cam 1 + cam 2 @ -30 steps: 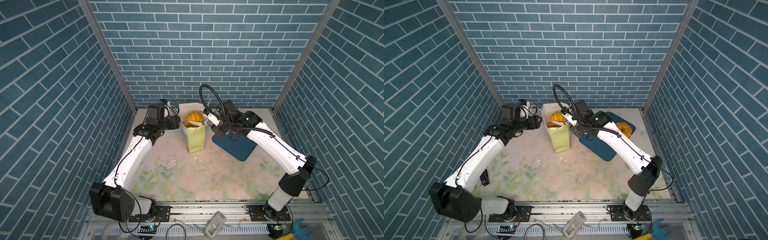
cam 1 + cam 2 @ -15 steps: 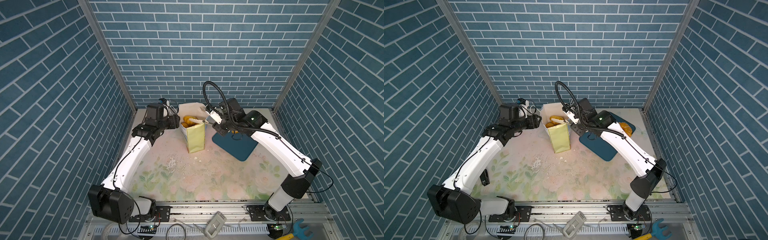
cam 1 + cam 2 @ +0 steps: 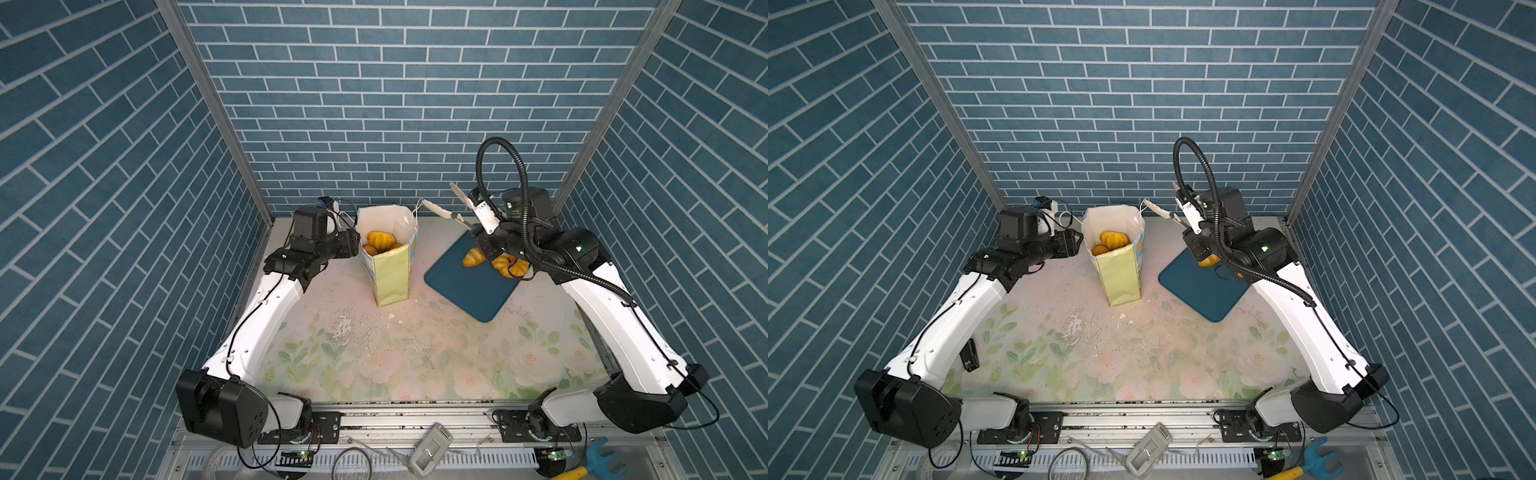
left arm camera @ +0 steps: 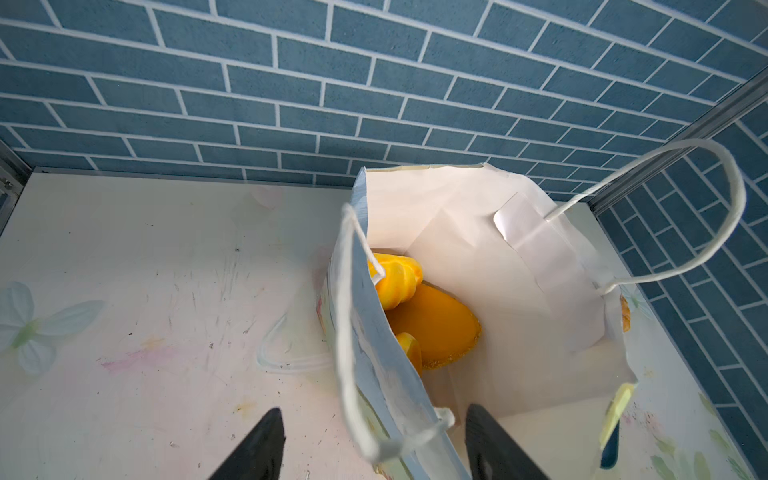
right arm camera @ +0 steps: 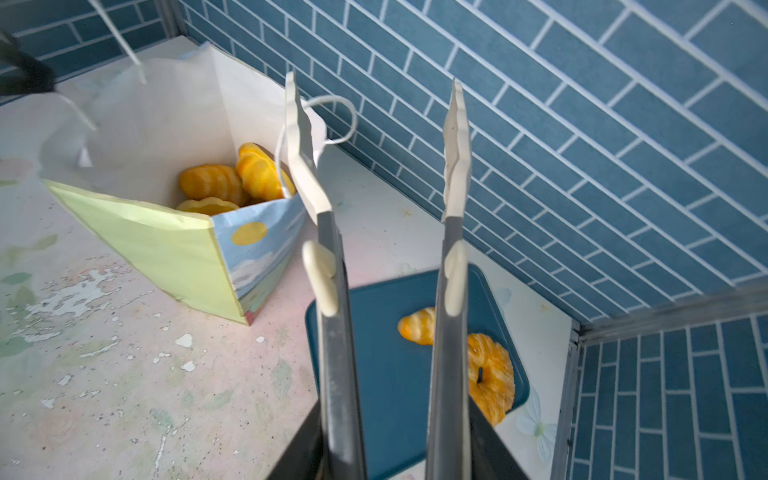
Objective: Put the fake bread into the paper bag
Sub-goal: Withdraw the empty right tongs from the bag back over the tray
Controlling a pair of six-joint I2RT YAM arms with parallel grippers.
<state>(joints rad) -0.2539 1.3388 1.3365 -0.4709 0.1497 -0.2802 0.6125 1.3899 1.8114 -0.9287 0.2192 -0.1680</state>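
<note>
The tongs (image 5: 328, 257): sprung wide open, nothing between the 2 white tips, pinched at the back end by the right gripper (image 5: 392, 455). Up in the air between the paper bag (image 3: 390, 274) and the blue tray (image 3: 469, 295), tips toward the bag's top.

Some fake bread (image 3: 380, 240) already inside the bag: at least 3 pieces, with a ridged roll (image 5: 259, 174) on top of the pile. More on the tray: 1 small roll (image 5: 417, 328) and 1 ring (image 5: 494, 376), close together, gap hidden behind 1 tong arm.

Looks shiny and hard, like plastic. Probably light and slippery. No fear of squashing. Best to pinch the small roll across its short middle, along a groove for better bite. For the ring, best to squeeze 1 side of the loop, with 1 tip through the hole. Squeeze slowly, to stop any popping out.

As for the bag: thin paper, soft, likely easy to tip or crush. Stands upright, mouth wide open, white inside, with room above the pile. Left gripper beside and above the rim, jaws apart, no squeeze. Cord handle (image 4: 739, 199) just beside 1 tong tip; cannot tell whether touching. Worth keeping clear.
</note>
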